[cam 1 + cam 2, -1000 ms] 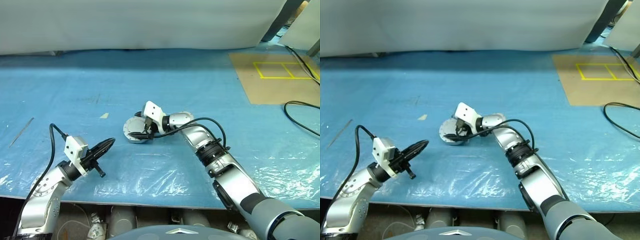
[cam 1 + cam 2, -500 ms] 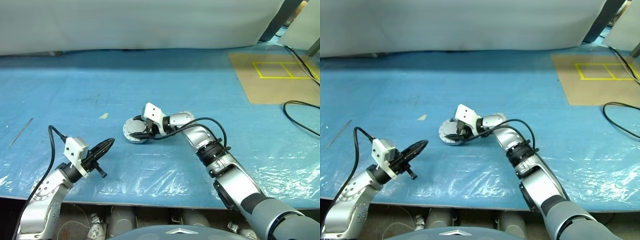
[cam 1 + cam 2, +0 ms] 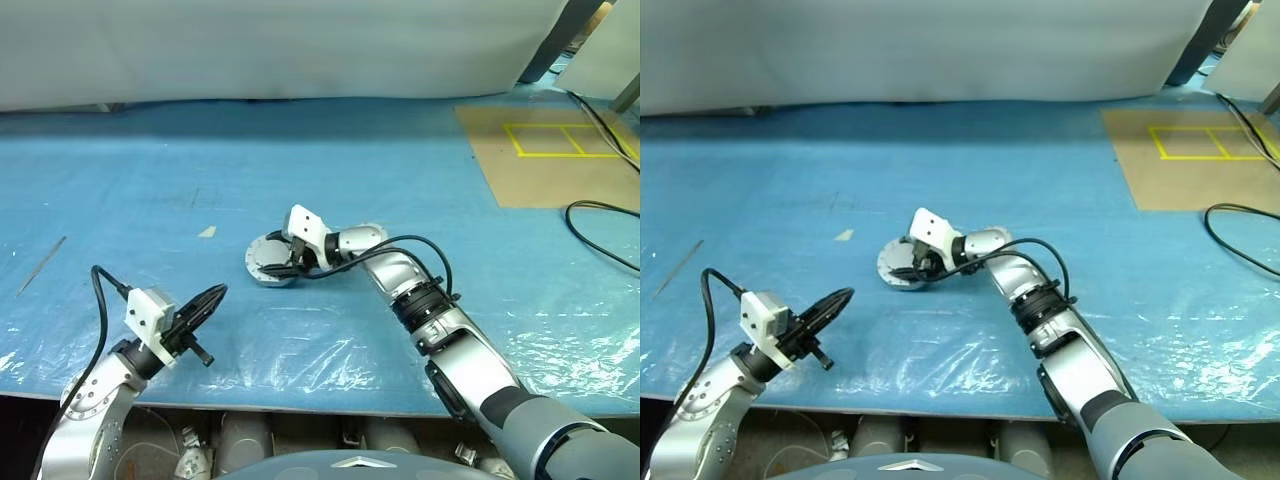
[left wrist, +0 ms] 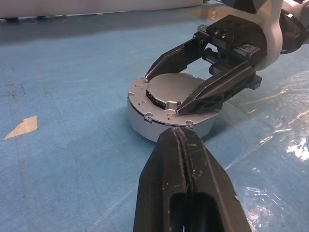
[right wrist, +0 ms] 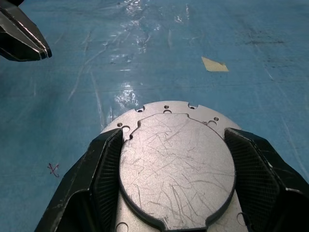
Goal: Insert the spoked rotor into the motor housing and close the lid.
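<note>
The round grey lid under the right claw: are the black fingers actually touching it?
Touching. In the right wrist view both fingers of the right gripper press against opposite edges of the lid, with no gap; the lid sits on the motor housing.

text: none legible | labels/brands: none | numbers: none | signs: none readable on any surface
</note>
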### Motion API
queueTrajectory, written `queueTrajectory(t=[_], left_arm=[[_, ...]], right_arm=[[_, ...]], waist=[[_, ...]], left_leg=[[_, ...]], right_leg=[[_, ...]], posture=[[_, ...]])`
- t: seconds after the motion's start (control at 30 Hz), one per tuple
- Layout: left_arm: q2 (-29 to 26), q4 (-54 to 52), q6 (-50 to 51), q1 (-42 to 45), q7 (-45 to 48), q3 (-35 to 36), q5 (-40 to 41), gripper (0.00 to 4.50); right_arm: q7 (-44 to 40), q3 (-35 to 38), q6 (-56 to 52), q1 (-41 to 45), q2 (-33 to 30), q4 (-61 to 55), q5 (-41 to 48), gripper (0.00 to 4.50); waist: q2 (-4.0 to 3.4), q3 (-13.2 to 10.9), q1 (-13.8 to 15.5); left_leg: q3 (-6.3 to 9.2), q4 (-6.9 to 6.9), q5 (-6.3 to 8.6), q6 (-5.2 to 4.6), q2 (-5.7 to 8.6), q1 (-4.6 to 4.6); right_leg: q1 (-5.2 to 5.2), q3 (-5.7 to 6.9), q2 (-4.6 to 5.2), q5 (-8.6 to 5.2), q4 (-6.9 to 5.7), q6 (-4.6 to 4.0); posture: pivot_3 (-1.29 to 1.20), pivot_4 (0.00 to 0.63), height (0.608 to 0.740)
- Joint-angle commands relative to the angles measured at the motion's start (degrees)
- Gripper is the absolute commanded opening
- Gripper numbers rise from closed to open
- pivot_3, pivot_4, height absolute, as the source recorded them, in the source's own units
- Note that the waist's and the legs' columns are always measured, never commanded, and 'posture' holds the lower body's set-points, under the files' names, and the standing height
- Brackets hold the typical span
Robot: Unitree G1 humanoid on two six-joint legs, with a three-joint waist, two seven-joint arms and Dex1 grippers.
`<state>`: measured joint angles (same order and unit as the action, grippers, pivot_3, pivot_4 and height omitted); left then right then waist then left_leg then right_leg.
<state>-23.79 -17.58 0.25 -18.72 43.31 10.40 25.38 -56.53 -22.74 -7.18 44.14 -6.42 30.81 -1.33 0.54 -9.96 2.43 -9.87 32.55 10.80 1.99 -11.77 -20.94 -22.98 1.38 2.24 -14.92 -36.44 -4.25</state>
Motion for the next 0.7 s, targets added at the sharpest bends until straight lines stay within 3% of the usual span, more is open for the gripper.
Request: queueTrajectory(t=[0.03, 0.27, 0.7], left_arm=[[0.1, -1.8, -0.9, -0.5, 0.0, -0.2, 0.2, 0.00], [-0.4, -2.0, 0.0, 0.6, -0.3, -1.0, 0.1, 0.00], [-0.6, -2.1, 1.4, 2.3, -0.8, -1.6, 0.0, 0.00]], right_arm=[[-2.3, -1.4, -0.9, -0.8, -1.1, 0.5, -1.0, 2.98], [-1.4, -2.1, 2.1, -0.2, -2.3, 5.3, -3.5, 2.98], [-1.1, 0.4, 6.5, 6.6, -0.4, 18.2, -2.8, 2.98]], waist=[[0.00, 0.0, 0.0], [-0.03, 0.0, 0.1], [-0.10, 0.0, 0.3]], left_leg=[[0.00, 0.00, 0.00, 0.00, 0.00, 0.00], [0.00, -0.01, 0.01, -0.01, 0.01, 0.03], [-0.06, 0.00, 0.13, -0.21, 0.01, 0.92]], right_leg=[[0.00, 0.00, 0.00, 0.00, 0.01, 0.00], [0.04, 0.00, 0.01, 0.00, 0.00, 0.00], [0.81, -0.04, 0.09, -0.03, -0.09, 0.01]], posture=[[0.00, 0.150, 0.740], [0.00, 0.150, 0.740], [0.00, 0.150, 0.740]])
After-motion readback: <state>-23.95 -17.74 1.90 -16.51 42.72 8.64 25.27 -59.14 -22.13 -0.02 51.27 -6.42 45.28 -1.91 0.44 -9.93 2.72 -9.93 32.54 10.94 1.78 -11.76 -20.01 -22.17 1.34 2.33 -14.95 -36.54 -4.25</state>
